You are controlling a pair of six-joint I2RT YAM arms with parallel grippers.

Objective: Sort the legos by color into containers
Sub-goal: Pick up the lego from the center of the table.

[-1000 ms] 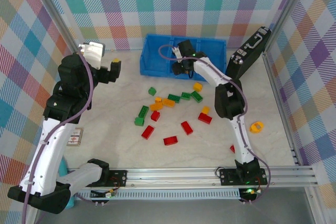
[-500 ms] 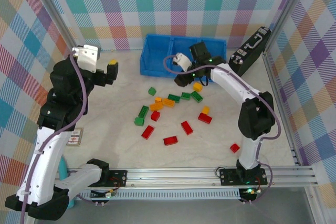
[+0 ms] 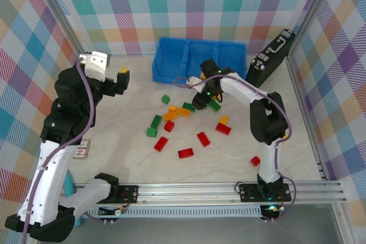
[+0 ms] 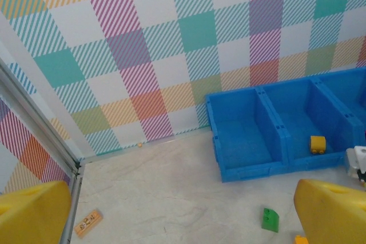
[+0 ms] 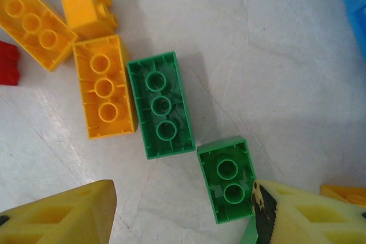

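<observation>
The right gripper (image 3: 200, 99) has left the blue tray (image 3: 171, 67) and moved over the legos (image 3: 170, 116) scattered on the table (image 3: 114, 135), jaws apart, a small green brick (image 5: 226, 179) just beside one finger. The left gripper (image 3: 122, 77) still hangs raised at the left, jaws wide and empty. A black case (image 3: 271, 55) leans beside the tray.

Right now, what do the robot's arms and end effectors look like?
The left arm and right arm have white links, black joints and black bases. A purple-grey cable loops along each. The left end effector and right end effector have chunky yellow fingers.
</observation>
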